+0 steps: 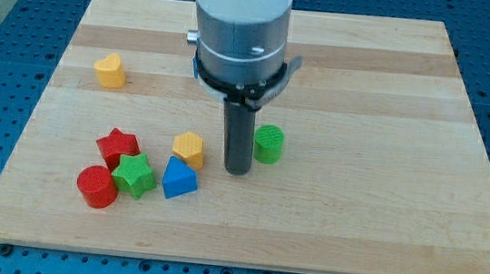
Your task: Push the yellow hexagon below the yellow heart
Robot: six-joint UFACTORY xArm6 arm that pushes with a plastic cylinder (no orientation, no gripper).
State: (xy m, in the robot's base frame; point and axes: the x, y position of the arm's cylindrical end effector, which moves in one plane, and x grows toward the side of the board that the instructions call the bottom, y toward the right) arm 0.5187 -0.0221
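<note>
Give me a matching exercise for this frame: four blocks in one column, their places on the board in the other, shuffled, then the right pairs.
Blocks:
1. yellow heart
2. yellow hexagon
3. green cylinder
4. red cylinder

Places:
A. just to the view's right of my tip
B. alone toward the view's top left
C. nearest the view's bottom-left corner
D. just to the view's left of my tip, above the blue block

Pairs: 1-B, 2-D, 3-A, 4-C
</note>
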